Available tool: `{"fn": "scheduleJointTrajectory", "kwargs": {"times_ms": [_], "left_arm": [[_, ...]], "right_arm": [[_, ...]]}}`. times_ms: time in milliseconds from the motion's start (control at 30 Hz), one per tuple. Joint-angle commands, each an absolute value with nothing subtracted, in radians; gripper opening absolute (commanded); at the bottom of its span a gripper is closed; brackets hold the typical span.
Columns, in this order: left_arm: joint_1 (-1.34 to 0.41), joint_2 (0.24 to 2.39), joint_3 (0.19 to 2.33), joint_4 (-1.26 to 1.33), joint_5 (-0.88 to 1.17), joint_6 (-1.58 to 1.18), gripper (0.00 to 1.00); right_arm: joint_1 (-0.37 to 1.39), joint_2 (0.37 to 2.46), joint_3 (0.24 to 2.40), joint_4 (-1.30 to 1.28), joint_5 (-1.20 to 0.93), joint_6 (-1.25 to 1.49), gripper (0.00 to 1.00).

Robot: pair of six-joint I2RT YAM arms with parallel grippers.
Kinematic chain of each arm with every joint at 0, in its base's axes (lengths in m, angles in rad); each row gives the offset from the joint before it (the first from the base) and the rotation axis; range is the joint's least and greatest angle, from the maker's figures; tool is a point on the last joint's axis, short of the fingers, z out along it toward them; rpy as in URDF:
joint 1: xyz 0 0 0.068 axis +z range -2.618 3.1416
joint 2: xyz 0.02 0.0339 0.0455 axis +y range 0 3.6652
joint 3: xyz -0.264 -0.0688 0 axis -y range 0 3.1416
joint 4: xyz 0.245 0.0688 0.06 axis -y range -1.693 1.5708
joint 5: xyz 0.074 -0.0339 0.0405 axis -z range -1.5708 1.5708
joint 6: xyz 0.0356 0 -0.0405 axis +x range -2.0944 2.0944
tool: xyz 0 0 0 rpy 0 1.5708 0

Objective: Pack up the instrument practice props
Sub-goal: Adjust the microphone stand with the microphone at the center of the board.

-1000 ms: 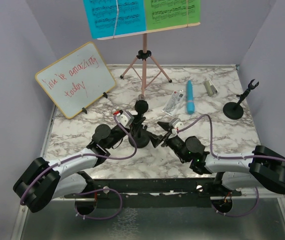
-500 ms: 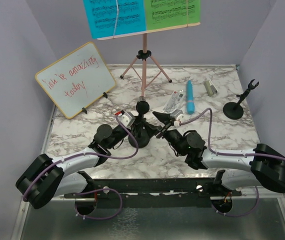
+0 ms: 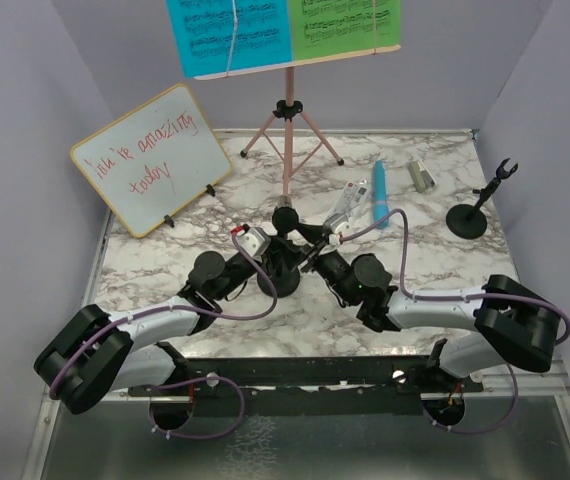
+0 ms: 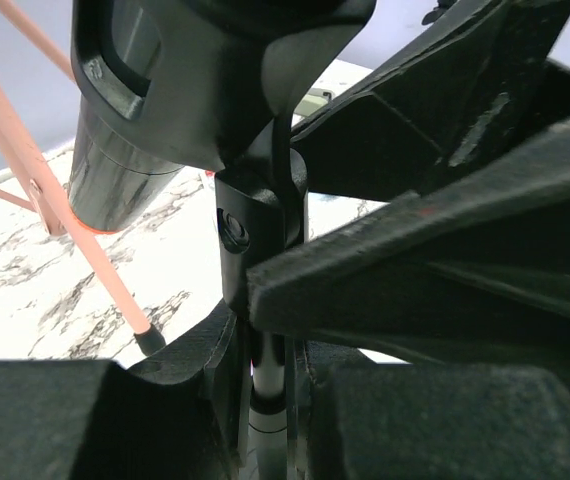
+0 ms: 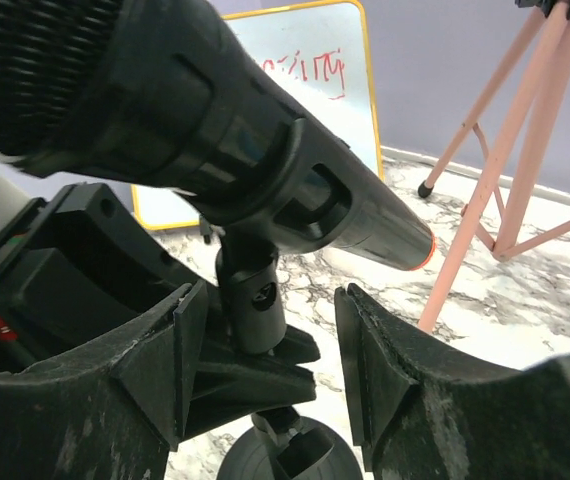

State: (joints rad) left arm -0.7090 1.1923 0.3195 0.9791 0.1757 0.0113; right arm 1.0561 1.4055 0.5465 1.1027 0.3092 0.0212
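A black microphone (image 3: pixel 284 216) sits clipped in a round-based mic holder (image 3: pixel 279 276) mid-table. My left gripper (image 3: pixel 268 252) is shut on the holder's thin stem (image 4: pixel 265 385). My right gripper (image 5: pixel 270 340) is open; its jaws flank the holder's swivel joint (image 5: pixel 253 300) just under the black microphone (image 5: pixel 215 110), with a gap on the right side. A blue microphone (image 3: pixel 379 192) lies at the back right. A second mic holder (image 3: pixel 468 215) stands empty at the right. The pink tripod music holder (image 3: pixel 287 130) carries a blue sheet (image 3: pixel 227 35) and a green sheet (image 3: pixel 350 22).
The yellow-framed whiteboard (image 3: pixel 150 170) leans at the back left. A small silver cylinder (image 3: pixel 422 176) and a pale packet (image 3: pixel 345 205) lie near the blue microphone. A pink tripod leg (image 5: pixel 495 170) runs close behind the held mic holder. Grey walls enclose the table.
My right gripper has moved left and forward onto the mic holder, its jaws narrowing around the joint. The left gripper keeps its hold on the stem.
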Motion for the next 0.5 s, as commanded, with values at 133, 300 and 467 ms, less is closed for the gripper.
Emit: {"fn": "scheduleJointTrajectory", "kwargs": {"times_ms": [133, 300, 467], "left_arm": [[-0.716, 1.174, 0.290, 1.022, 0.232, 0.004, 0.00], [-0.716, 1.161, 0.274, 1.022, 0.245, 0.005, 0.00], [-0.716, 1.129, 0.255, 1.017, 0.227, -0.028, 0.11]], "right_arm": [[1.033, 1.473, 0.595, 1.125, 0.287, 0.061, 0.54], [1.020, 1.494, 0.595, 1.138, 0.262, 0.074, 0.45], [0.998, 1.480, 0.568, 1.138, 0.184, 0.072, 0.23]]}}
